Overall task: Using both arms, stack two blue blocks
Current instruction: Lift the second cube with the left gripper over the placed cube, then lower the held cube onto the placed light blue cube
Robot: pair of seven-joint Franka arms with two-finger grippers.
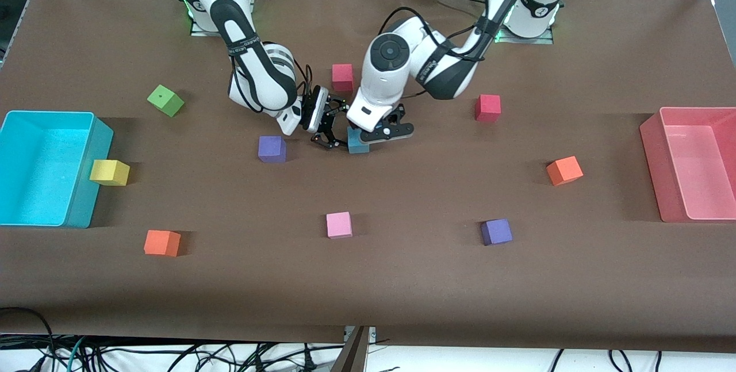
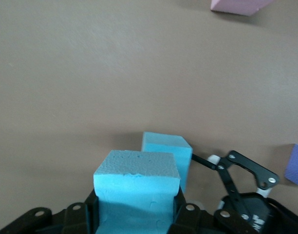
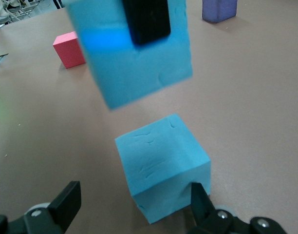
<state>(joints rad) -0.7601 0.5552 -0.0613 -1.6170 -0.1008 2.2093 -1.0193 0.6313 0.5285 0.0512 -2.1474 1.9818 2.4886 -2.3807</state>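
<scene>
My left gripper (image 1: 361, 134) is shut on one sky-blue block (image 1: 352, 131) and holds it well above the table; the block fills its jaws in the left wrist view (image 2: 137, 187). The second blue block (image 1: 360, 148) sits on the table right beside and below it, and also shows in the left wrist view (image 2: 167, 152) and the right wrist view (image 3: 161, 165). My right gripper (image 1: 332, 133) is open low at the table, its fingers (image 3: 66, 200) on either side of that resting block. The held block (image 3: 139, 58) hangs over it.
A purple cube (image 1: 271, 149) lies close by toward the right arm's end. A red cube (image 1: 342, 77) lies farther from the camera, a pink cube (image 1: 338, 225) nearer. Other cubes are scattered. A cyan bin (image 1: 95, 176) and a pink bin (image 1: 650, 159) stand at the table's ends.
</scene>
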